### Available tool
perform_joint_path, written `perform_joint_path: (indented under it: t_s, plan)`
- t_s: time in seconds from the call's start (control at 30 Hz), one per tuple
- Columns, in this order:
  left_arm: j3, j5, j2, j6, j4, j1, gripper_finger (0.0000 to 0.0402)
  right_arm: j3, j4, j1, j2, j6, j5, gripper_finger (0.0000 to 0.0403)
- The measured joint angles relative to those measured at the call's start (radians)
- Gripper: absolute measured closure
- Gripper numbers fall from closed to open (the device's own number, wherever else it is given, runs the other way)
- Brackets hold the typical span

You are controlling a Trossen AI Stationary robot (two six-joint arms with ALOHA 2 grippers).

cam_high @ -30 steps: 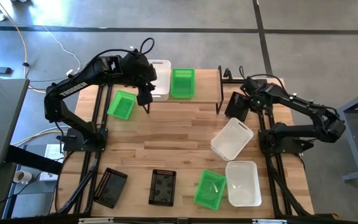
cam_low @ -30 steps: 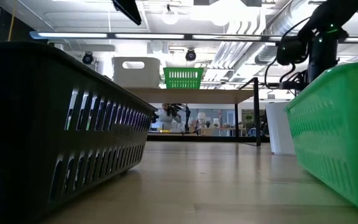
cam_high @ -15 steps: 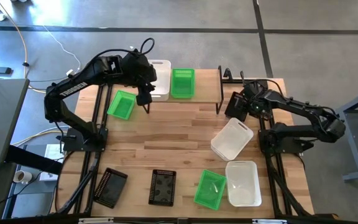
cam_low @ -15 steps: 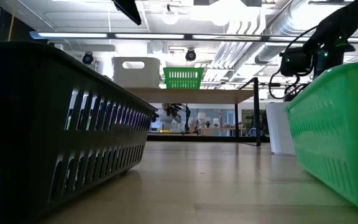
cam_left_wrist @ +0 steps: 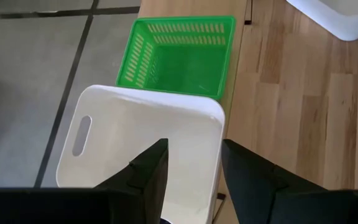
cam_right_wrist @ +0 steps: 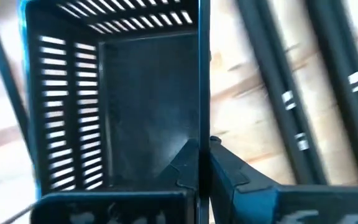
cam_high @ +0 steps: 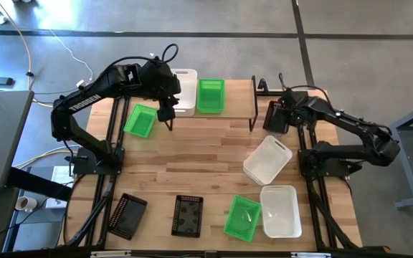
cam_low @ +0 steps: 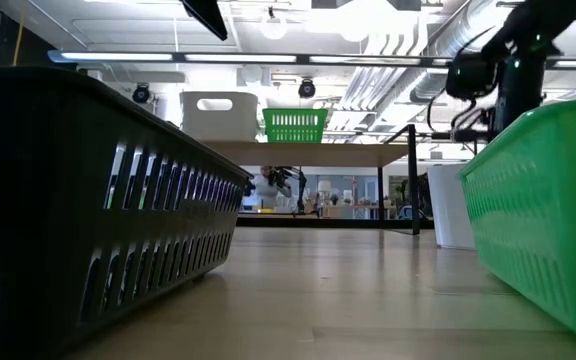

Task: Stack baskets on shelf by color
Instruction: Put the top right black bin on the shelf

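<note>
From up top I see a wide bare stretch of the table (cam_high: 192,154) in the middle, room enough to pass a gripper through. The shelf (cam_high: 231,102) is free only at its right end (a white basket (cam_high: 185,100) and a green basket (cam_high: 211,95) fill the rest), where the right gripper (cam_high: 284,115) is clamped on a black basket (cam_high: 274,118) beside the shelf's leg. The near edge is crowded with baskets.

Tabletop (cam_high: 206,154): jointed light wood planks, matt. White basket (cam_left_wrist: 148,143): smooth plastic. Black basket (cam_right_wrist: 110,99): slotted plastic, slight sheen.

Left gripper (cam_high: 168,115) hovering with fingers parted at the table's far left, right gripper (cam_right_wrist: 202,163) pinching shut at far right.
</note>
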Motion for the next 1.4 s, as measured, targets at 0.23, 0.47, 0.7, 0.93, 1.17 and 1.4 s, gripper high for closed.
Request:
perform_joint_path:
  t_s: [0.23,0.47,0.7,0.93,1.17,1.4]
  plan:
    - [0.000,0.000,0.000,-0.015,0.000,0.000,0.0261,0.141,-0.130,0.000,-0.104,-0.009,0.074,0.0400]
    - [0.000,0.000,0.000,-0.018,0.000,0.000,0.0261,0.338,-0.141,0.000,-0.165,-0.059,0.113,0.0401]
    - [0.000,0.000,0.000,-0.019,0.000,0.000,0.0261,0.567,-0.106,0.032,-0.125,-0.132,0.140,0.0402]
    - [0.000,0.000,0.000,-0.042,0.000,0.000,0.0261,0.746,-0.106,0.124,0.016,-0.173,0.136,0.0402]
    - [0.000,0.001,0.000,-0.042,0.000,0.000,0.0261,0.865,-0.111,0.161,0.202,-0.240,0.003,0.0403]
    - [0.000,0.000,0.000,-0.042,0.000,0.000,0.0261,0.884,-0.131,0.157,0.337,-0.242,-0.128,0.0403]
